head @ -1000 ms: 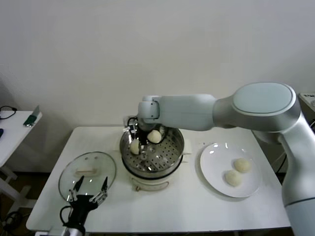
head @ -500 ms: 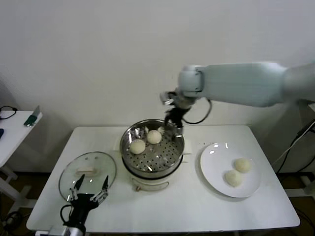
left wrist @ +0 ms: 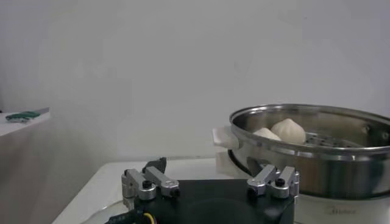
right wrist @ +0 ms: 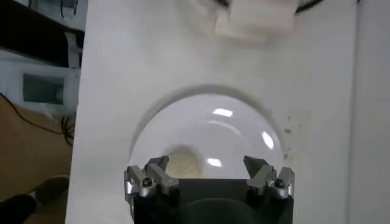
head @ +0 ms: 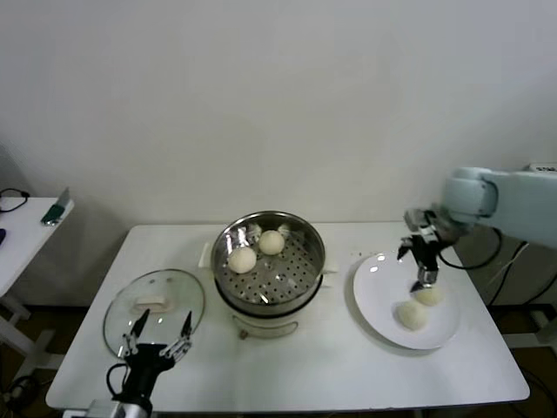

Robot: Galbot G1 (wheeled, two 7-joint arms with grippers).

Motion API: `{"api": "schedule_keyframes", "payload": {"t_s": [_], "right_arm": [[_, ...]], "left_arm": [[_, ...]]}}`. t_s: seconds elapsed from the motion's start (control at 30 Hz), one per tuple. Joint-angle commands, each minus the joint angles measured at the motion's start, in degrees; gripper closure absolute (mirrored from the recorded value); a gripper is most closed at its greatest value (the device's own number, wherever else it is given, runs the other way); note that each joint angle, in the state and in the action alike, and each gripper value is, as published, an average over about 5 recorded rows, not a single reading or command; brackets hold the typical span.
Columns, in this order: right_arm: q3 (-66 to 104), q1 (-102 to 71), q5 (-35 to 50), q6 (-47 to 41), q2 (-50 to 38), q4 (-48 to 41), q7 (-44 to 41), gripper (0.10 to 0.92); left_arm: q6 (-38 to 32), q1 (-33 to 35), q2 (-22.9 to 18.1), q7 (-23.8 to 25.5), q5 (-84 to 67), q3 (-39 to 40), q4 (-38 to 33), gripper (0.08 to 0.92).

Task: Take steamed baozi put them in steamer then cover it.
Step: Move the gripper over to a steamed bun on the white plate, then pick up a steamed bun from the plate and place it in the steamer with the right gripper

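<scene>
The steel steamer [head: 300,272] stands mid-table with two baozi [head: 243,259] [head: 272,242] on its perforated tray. Two more baozi [head: 427,295] [head: 412,315] lie on the white plate [head: 374,296] to the right. My right gripper [head: 419,266] hangs open just above the plate, over its far bun, holding nothing. The right wrist view shows the nearer bun [right wrist: 183,159] near one fingertip of the open gripper [right wrist: 207,163]. The glass cover [head: 155,300] lies flat at the front left. My left gripper [head: 157,334] is parked open at the cover's near edge. In the left wrist view the steamer [left wrist: 311,152] and its buns [left wrist: 289,129] are ahead of the left gripper [left wrist: 207,164].
A side table [head: 26,226] with a green object stands off to the left. The wall is close behind the table. The steamer's white handle [right wrist: 253,18] shows beyond the plate [right wrist: 207,122] in the right wrist view.
My right gripper has risen out of the steamer and swung right to above the plate, leaving two buns in the steamer. The left arm has not moved.
</scene>
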Motion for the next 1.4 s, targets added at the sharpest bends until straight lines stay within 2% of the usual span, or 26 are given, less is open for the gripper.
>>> {"api": "schedule_keyframes", "payload": {"t_s": [0.03,0.33,0.73,0.87,1.0,1.2,1.3,1.4], "right_arm": [[13.89,-19.64,-10.13,-1.29,-9.69,-2.16,2.08,0.203],[23.09,-29.37,-11.94,-2.21,-5.74,-8.90,3.55,0.203],[27.48,-34.51,-12.01,-2.88,-0.16,-13.11,4.16,0.203],[27.16,-33.83,-11.74,-2.84,0.41,-13.01,3.62,0.247],[25.52,-30.89,-11.78,-2.04,0.43,-12.38,2.19,0.319],[21.30,-23.21,-12.47,0.55,0.90,-11.28,-1.29,0.346],[18.12,-16.29,-13.01,4.32,2.55,-11.64,-4.64,0.346],[13.29,-5.50,-12.79,11.63,6.18,-12.46,-8.26,0.347]], "left_arm": [[-0.12,0.25,-0.52,-0.01,0.50,0.05,0.06,0.177],[-0.32,0.61,-1.02,0.00,1.01,0.12,0.17,0.177],[-0.14,0.47,-1.06,-0.01,0.89,-0.25,0.42,0.177],[0.05,0.29,-1.10,-0.01,0.92,-0.16,0.50,0.177],[0.21,0.21,-1.06,-0.01,0.92,-0.13,0.37,0.177],[0.52,-0.02,-1.03,-0.02,0.97,0.16,0.17,0.177],[0.61,0.00,-0.95,-0.01,1.01,0.25,0.04,0.177],[0.62,0.06,-0.76,-0.02,1.03,0.18,0.03,0.177]]}}
